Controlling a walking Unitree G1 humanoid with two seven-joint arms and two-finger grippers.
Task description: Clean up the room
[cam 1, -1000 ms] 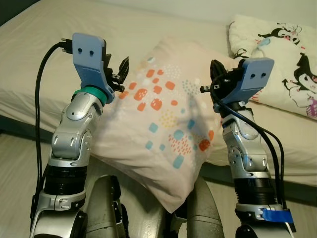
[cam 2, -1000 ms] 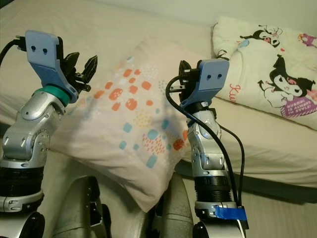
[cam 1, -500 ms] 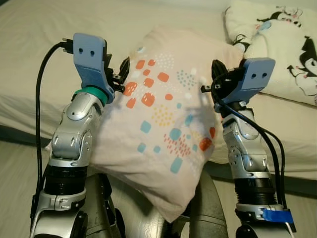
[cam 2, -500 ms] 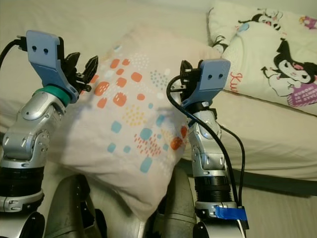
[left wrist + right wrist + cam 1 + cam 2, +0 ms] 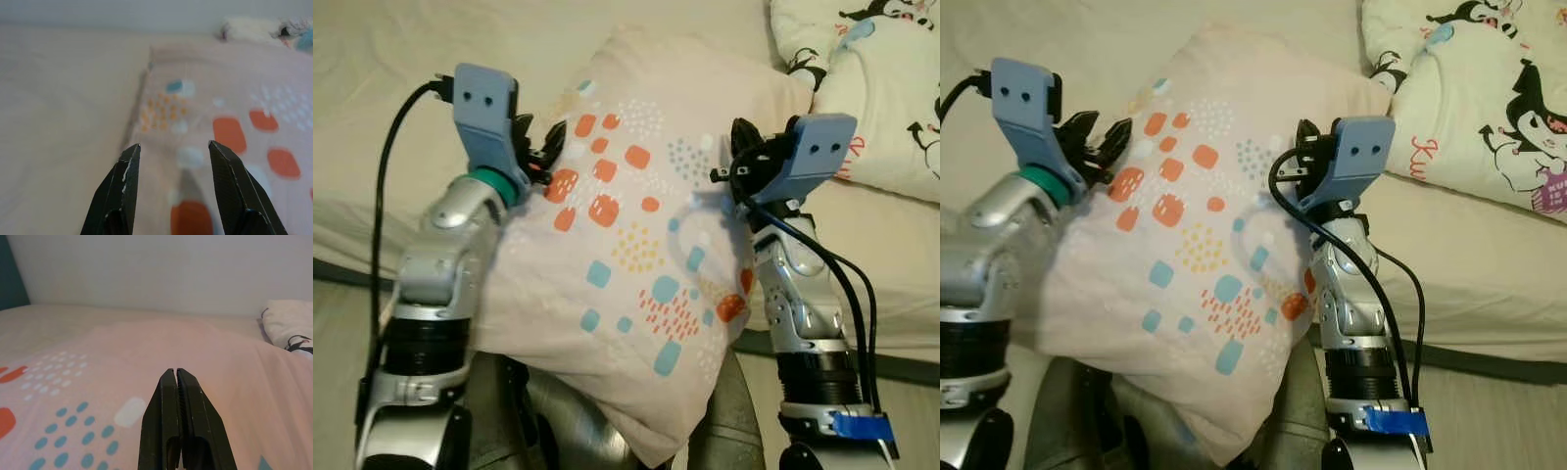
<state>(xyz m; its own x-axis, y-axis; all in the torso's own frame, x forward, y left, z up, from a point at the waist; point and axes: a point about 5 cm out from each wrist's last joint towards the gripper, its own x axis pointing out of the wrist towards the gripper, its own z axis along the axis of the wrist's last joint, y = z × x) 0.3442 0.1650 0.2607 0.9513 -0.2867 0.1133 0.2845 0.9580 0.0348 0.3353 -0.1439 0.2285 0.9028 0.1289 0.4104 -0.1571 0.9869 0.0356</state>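
Pillow has stayed in place on the bed since the earlier frame; both arms raised, bent at the elbow; left pincer spread apart at its left edge; right pincer closed against its right side; pink fabric, orange and blue patches.

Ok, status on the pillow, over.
Left tool open at the spotted pillow's left edge. Right tool shut, against its right side. Pillow lying on the bed. Cartoon pillow lies far right.
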